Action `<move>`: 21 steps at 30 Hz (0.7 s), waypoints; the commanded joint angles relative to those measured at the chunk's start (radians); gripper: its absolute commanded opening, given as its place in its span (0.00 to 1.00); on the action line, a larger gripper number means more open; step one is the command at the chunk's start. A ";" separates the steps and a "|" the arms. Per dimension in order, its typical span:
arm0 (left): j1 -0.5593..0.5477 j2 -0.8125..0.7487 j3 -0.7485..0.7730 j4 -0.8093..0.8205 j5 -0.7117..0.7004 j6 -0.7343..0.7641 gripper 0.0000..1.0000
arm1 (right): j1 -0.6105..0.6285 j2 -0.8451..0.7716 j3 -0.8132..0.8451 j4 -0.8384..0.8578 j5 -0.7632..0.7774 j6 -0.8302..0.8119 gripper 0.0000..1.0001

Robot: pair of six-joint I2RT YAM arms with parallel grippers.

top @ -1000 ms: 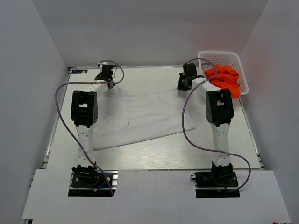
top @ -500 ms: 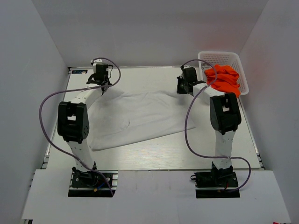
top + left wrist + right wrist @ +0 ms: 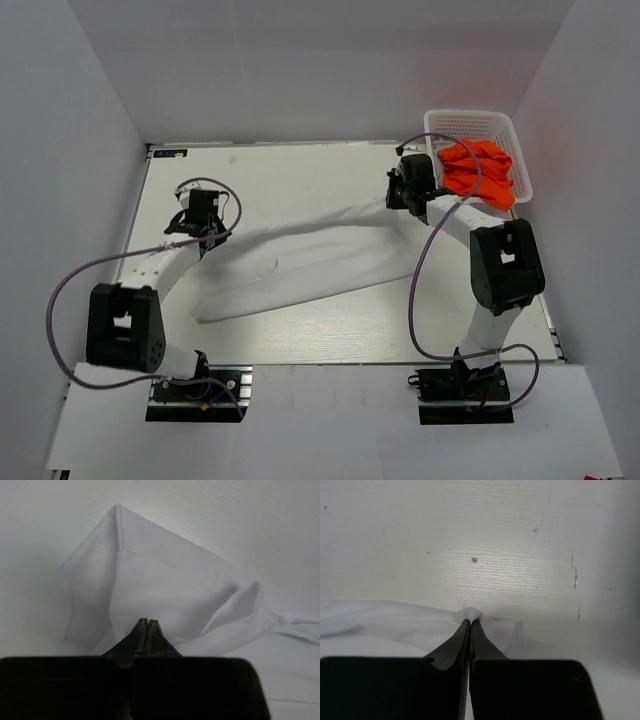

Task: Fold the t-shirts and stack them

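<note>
Two tools, both clamped tight on cloth: my left tool [image 3: 148, 624] has its fingers pressed together on a folded edge of the white t-shirt [image 3: 300, 262], and my right tool [image 3: 471, 624] pinches a small peak of the same shirt at its far right corner. From above, I see the shirt stretched in a long band across the surface [image 3: 300, 170] between the two arms, its near left part lying flat and rumpled. At the far right corner a white basket [image 3: 470, 117] holds orange t-shirts [image 3: 480, 170], just beside the right arm.
</note>
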 commanded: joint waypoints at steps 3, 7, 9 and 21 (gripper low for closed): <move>-0.011 -0.187 -0.127 -0.032 0.090 -0.101 0.00 | -0.004 -0.087 -0.052 0.037 0.031 -0.006 0.00; -0.011 -0.265 -0.197 -0.081 0.117 -0.122 0.00 | -0.004 -0.115 -0.081 0.041 0.022 -0.003 0.00; -0.011 -0.295 -0.222 -0.103 0.128 -0.155 0.00 | -0.001 -0.124 -0.099 0.040 0.025 -0.003 0.00; -0.020 -0.404 -0.346 -0.209 0.306 -0.217 0.00 | -0.009 -0.163 -0.174 -0.043 0.052 0.090 0.07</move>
